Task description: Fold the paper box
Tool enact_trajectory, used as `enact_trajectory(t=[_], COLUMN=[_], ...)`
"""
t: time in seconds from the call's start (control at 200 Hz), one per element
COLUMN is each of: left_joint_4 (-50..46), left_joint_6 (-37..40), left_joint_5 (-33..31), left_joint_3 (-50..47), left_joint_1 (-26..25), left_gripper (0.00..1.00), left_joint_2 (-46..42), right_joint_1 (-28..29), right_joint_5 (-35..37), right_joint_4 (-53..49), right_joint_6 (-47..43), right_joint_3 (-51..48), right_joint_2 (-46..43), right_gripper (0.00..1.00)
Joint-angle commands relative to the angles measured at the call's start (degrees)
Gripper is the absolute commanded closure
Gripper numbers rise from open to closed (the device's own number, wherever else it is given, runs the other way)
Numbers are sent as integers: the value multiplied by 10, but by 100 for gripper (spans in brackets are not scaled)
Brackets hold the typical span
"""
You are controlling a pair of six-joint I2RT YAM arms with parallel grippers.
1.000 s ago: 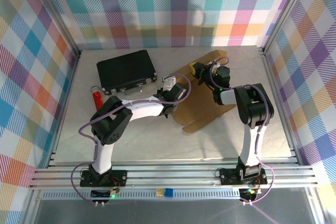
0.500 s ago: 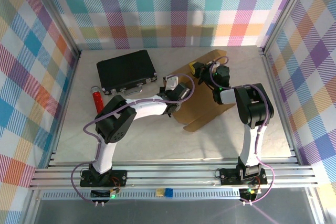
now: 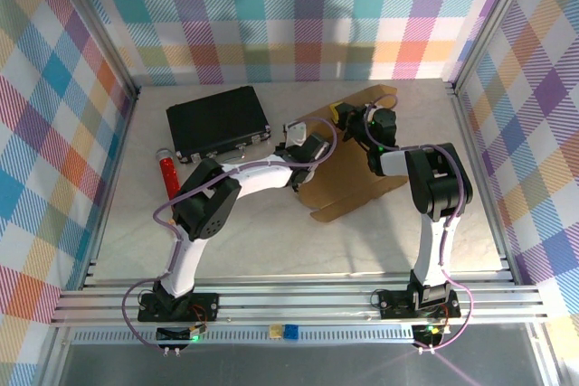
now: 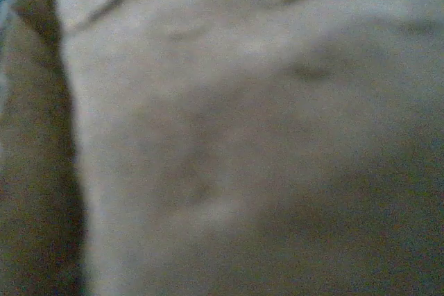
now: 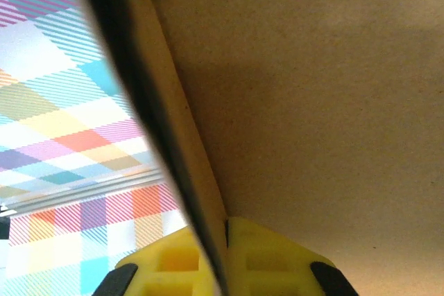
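The paper box (image 3: pixel 353 183) is a flat brown cardboard sheet lying at an angle right of the table's centre, with its far flap raised. My right gripper (image 3: pixel 346 118) is shut on that far flap. In the right wrist view its yellow fingers (image 5: pixel 277 258) pinch the edge of the cardboard (image 5: pixel 312 88). My left gripper (image 3: pixel 303 144) sits against the sheet's left edge, shut. Whether it grips the cardboard cannot be told. Blurred brown cardboard (image 4: pixel 243 136) lies very close in front of the left wrist camera.
A black case (image 3: pixel 217 121) with a handle lies at the back left. A red tube (image 3: pixel 167 172) lies beside it near the left wall. Bare table (image 3: pixel 271 241) stretches between the sheet and the arm bases. Checked walls close in three sides.
My left arm has moved away from its base, bringing its gripper along the sheet's left edge towards the far flap. The right gripper has kept its hold and place.
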Motion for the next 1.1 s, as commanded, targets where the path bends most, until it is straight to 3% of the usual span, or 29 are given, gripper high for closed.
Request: enact_trajectory(t=[0.0, 0.24, 0.4, 0.54, 0.675, 0.885, 1.095], left_joint_4=[-76, -119, -108, -18, 53, 101, 131], left_joint_6=[-4, -8, 35, 108, 175, 244, 325], left_joint_5=[-15, -52, -65, -51, -21, 36, 140], left_joint_3=[23, 44, 34, -25, -86, -138, -180], left_joint_1=[12, 14, 14, 15, 22, 46, 84], left_gripper=[100, 100, 100, 100, 100, 100, 100], left_joint_2=[30, 41, 37, 1, -42, -101, -155], right_joint_1=[8, 8, 8, 6, 2, -27, -85], right_joint_5=[-46, -18, 4, 23, 42, 92, 71], right_joint_4=[-13, -70, -145, -195, -301, -523, -604], right_joint_6=[22, 17, -13, -32, -66, -221, -281], right_joint_3=[3, -15, -25, -26, -21, -6, -24], right_joint_2=[-7, -41, -86, -124, -184, -313, -373], right_gripper=[100, 100, 77, 47, 33, 26, 28])
